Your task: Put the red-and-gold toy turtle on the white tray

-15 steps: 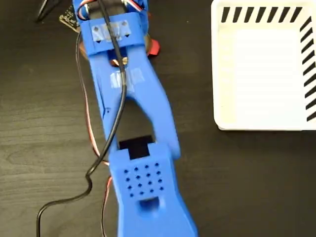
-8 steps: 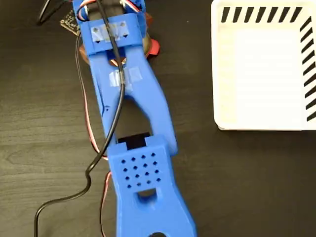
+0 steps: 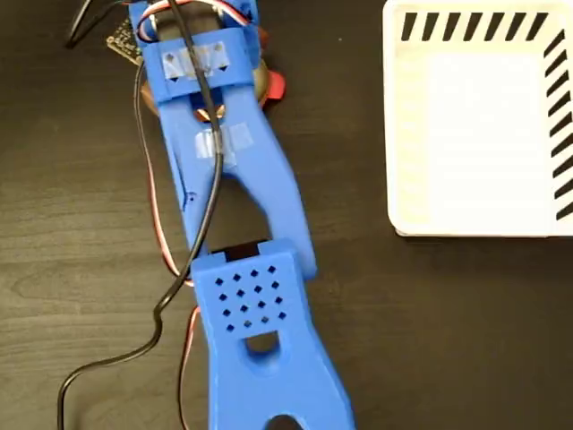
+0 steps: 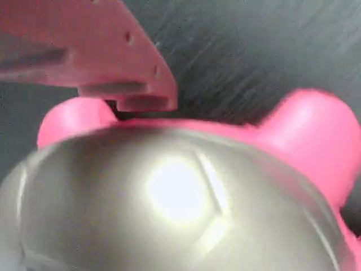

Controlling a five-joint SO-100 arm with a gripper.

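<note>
- I see my blue arm stretched across the dark worktop toward the top edge of the fixed view, well to the left of the white tray.
- The toy turtle lies on the worktop under the arm's far end, well left of the tray; in the fixed view only a red bit and a sliver of gold shell peek out beside the arm.
- In the wrist view the turtle fills the frame: shiny shell below, pink-red limbs at either side.
- One finger of the claw sits just above the shell's edge, seemingly touching it.
- I can't tell whether the claw is apart or together; the other finger is out of sight.
- A black cable runs along the arm.
</note>
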